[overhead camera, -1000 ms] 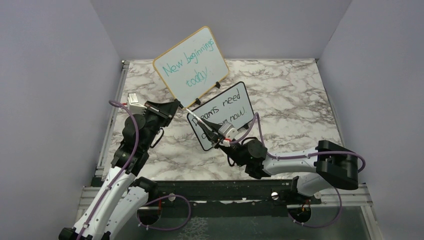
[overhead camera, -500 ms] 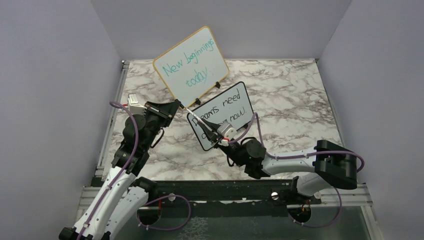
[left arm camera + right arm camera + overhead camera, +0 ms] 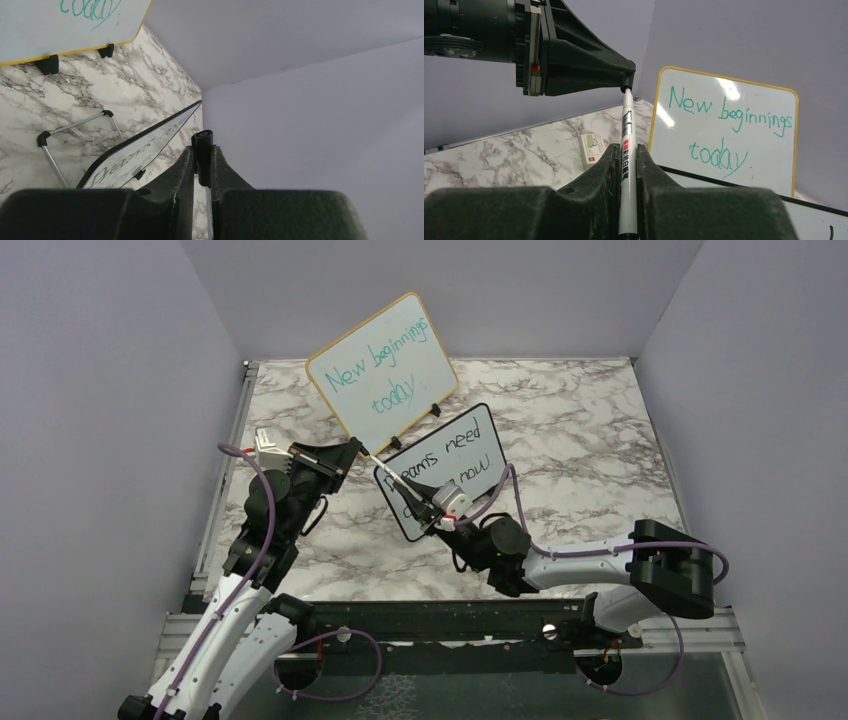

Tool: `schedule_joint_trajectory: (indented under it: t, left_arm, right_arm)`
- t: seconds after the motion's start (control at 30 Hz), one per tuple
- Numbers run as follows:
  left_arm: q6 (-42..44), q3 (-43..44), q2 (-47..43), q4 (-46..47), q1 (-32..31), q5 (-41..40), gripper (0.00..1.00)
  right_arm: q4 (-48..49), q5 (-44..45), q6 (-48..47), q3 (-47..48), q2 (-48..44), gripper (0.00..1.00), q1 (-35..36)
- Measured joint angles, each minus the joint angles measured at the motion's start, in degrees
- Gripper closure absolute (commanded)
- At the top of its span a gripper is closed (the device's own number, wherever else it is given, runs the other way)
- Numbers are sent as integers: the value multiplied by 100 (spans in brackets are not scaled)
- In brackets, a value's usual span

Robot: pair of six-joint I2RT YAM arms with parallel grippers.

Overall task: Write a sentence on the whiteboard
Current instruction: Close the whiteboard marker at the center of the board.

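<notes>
The small black-framed whiteboard (image 3: 470, 445) leans on its stand at mid-table. Two lines of black handwriting (image 3: 455, 455) cover it; the top reads "Dreams need", and the lower line is partly hidden by my right gripper. My right gripper (image 3: 426, 499) is shut on the barrel of a white marker (image 3: 627, 150) in front of the board. My left gripper (image 3: 352, 451) is shut on the marker's black cap end (image 3: 203, 152). The marker (image 3: 392, 476) spans between the two grippers. In the left wrist view the whiteboard (image 3: 150, 142) shows edge-on.
A larger wood-framed board (image 3: 385, 365) with teal handwriting stands behind, also in the right wrist view (image 3: 724, 125). A small white and green box (image 3: 592, 148) lies on the marble table near its left edge (image 3: 240, 430). Grey walls enclose the table.
The right forearm has shifted very slightly left. Both grippers, the marker and the boards stay where they were.
</notes>
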Motion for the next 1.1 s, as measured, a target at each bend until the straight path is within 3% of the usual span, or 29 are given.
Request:
schedule_joint_trajectory:
  t: [1.1]
  left_arm:
    - [-55,-334,-4,433,2,518,100]
  right_arm:
    - [455,645,52,448,697,100,37]
